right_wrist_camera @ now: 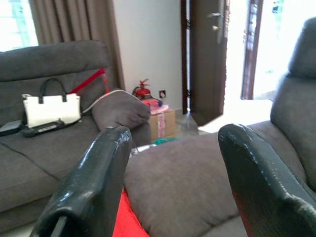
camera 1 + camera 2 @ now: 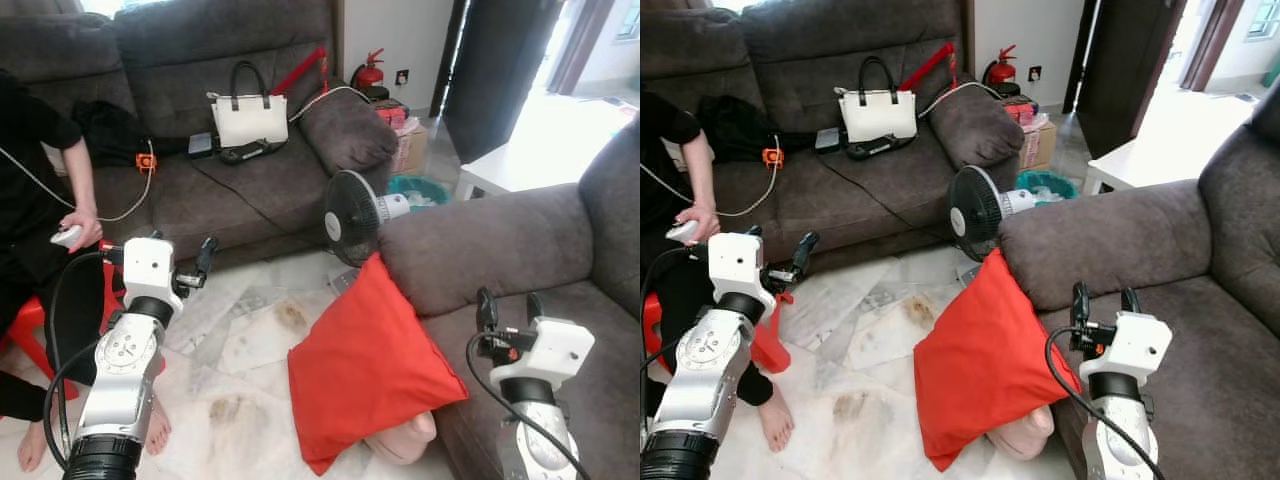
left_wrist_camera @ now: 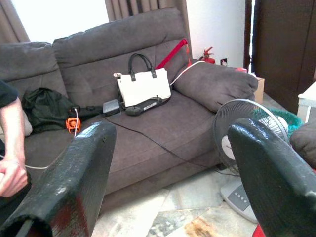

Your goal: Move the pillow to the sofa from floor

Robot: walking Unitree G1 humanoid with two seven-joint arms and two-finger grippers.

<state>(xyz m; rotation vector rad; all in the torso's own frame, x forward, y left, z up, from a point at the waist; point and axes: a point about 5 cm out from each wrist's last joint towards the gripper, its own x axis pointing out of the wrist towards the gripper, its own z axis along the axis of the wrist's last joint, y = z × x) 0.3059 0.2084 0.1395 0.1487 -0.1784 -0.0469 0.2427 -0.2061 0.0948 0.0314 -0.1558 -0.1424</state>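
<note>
At the far left edge of my head view a person in black (image 2: 30, 190) sits with a small white controller (image 2: 66, 236) in one hand, feet bare on the marble floor (image 2: 235, 350). Just right of that, my left gripper (image 2: 197, 268) is raised at mid-left, fingers apart and holding nothing, over the floor in front of the long grey sofa (image 2: 250, 190). On that sofa, in the upper middle, stand a white handbag (image 2: 249, 118) and a black cable. Near the centre a small black fan (image 2: 350, 217) stands on the floor. Below it, in the lower middle, the red pillow (image 2: 365, 365) is on the floor, propped upright against the armrest of the second grey sofa (image 2: 560, 300), with something pink (image 2: 405, 440) under its lower corner. At lower right my right gripper (image 2: 507, 310) is over that sofa's seat, fingers spread, empty, just right of the pillow without touching it.
</note>
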